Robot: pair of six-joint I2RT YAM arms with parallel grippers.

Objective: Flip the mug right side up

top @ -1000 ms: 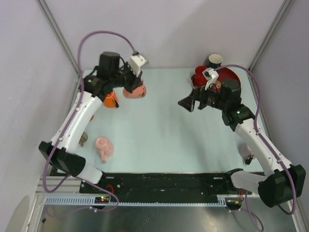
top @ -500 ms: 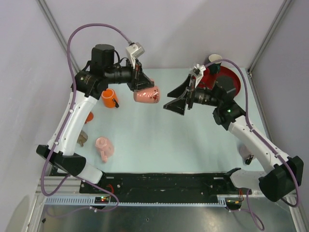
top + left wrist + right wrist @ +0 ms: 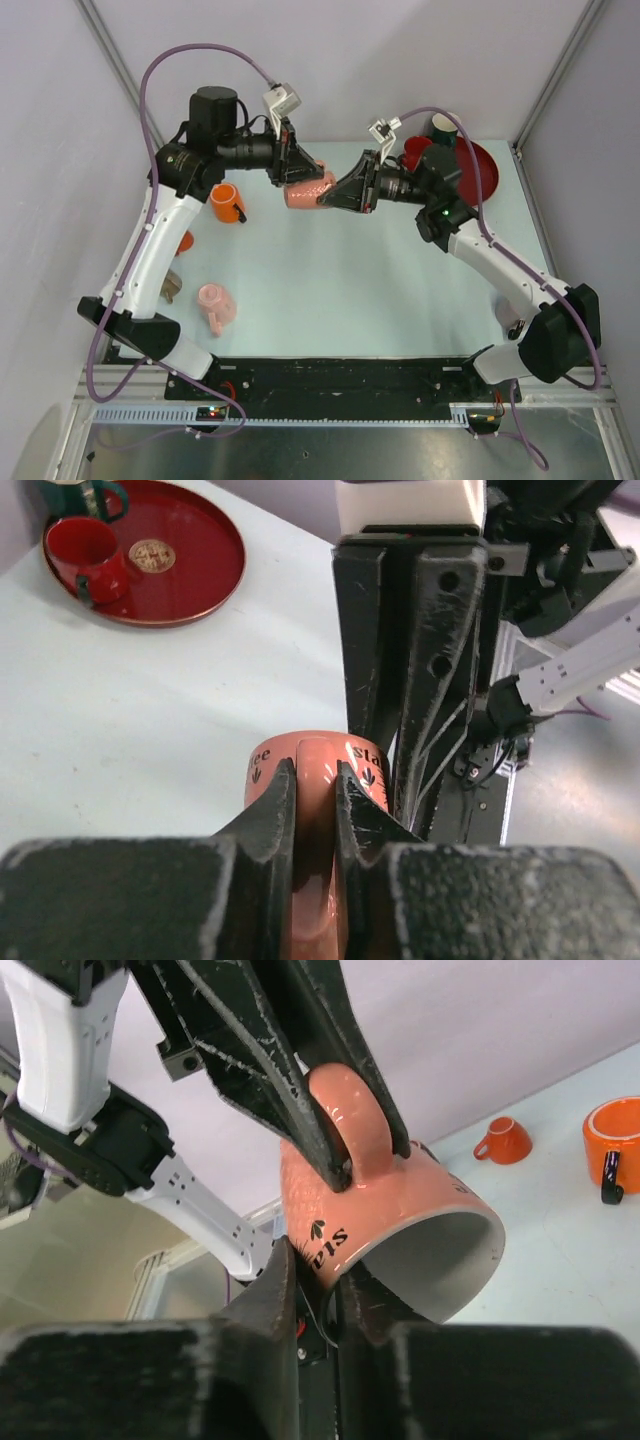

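The salmon-pink mug [image 3: 303, 192] hangs in the air above the back middle of the table, lying on its side. My left gripper [image 3: 293, 172] is shut on the mug's handle [image 3: 314, 772], one finger on each side of it. My right gripper [image 3: 336, 192] has come in from the right and is shut on the mug's rim, one finger inside the wall and one outside. In the right wrist view the mug [image 3: 400, 1200] shows its grey inside and black lettering, its mouth turned toward that camera, with the left fingers [image 3: 300, 1110] clamping the handle from above.
An orange mug [image 3: 228, 203] stands at the back left, a small orange cup [image 3: 187, 241] beside it, and a pale pink mug [image 3: 215, 305] lies nearer the front left. A red tray [image 3: 482, 168] at the back right holds a red mug [image 3: 415, 152] and a green cup [image 3: 445, 125].
The right gripper has swung left to the mug and closed on its rim. The left gripper carried the mug up and rightward by its handle, turning it onto its side.
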